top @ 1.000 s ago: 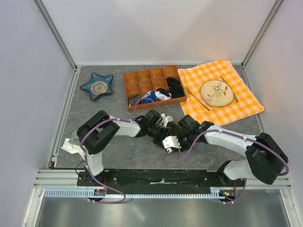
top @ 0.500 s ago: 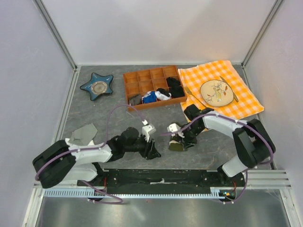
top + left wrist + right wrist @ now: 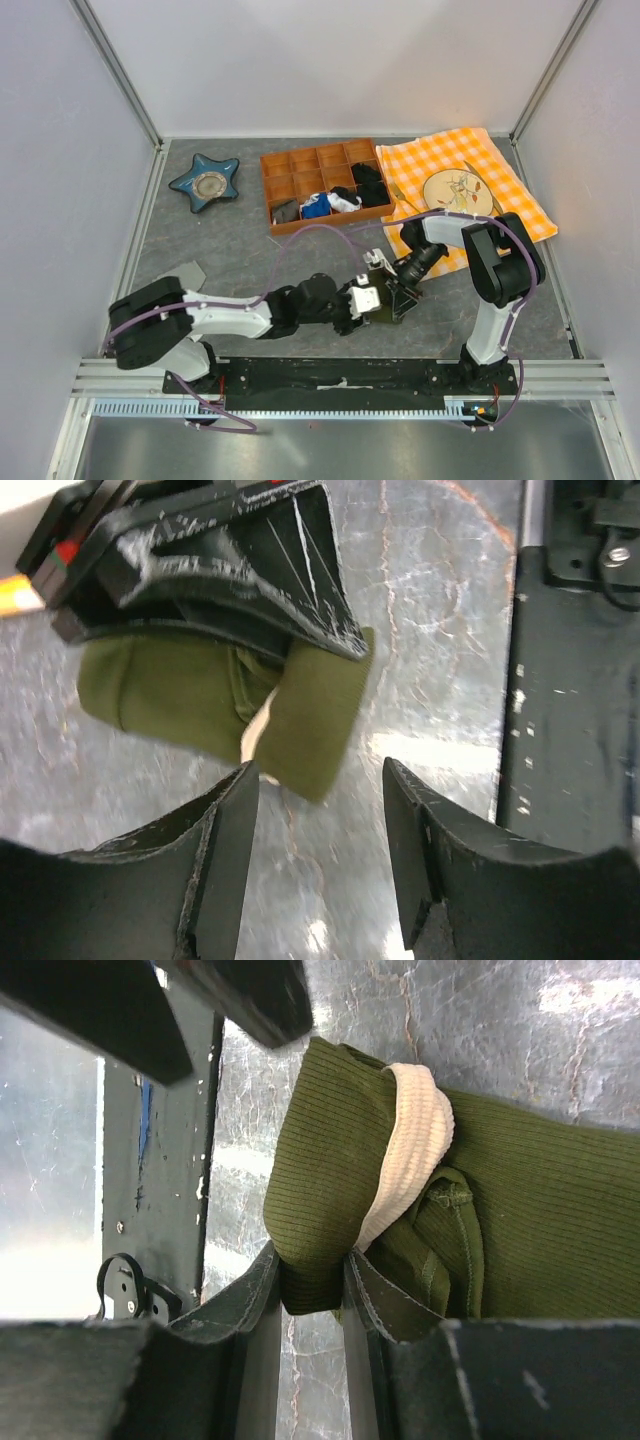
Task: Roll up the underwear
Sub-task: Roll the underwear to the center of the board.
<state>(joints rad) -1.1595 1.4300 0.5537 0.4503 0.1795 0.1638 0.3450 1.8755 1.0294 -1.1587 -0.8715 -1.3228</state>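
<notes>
The underwear (image 3: 520, 1190) is a dark olive bundle with a cream waistband (image 3: 412, 1145) folded into it, lying on the grey table. My right gripper (image 3: 310, 1258) is shut on a folded edge of it, and the cloth bulges out above its fingertips. In the left wrist view the underwear (image 3: 190, 695) lies just past my left gripper (image 3: 320, 768), which is open with only a cloth corner at its mouth. From above, the left gripper (image 3: 376, 304) and the right gripper (image 3: 396, 294) meet at the underwear (image 3: 384, 314) near the table's front middle.
A wooden compartment tray (image 3: 300, 163) with small garments stands at the back. A blue star dish (image 3: 205, 182) lies to its left. An orange checked cloth (image 3: 510, 215) carries a plate (image 3: 457, 195) and cutlery. A grey rag (image 3: 185, 272) lies at the left. The black base rail (image 3: 570, 730) runs close by.
My left gripper has swung right to the underwear and opened wider. The right gripper has stayed pinched on the cloth and shifted slightly.
</notes>
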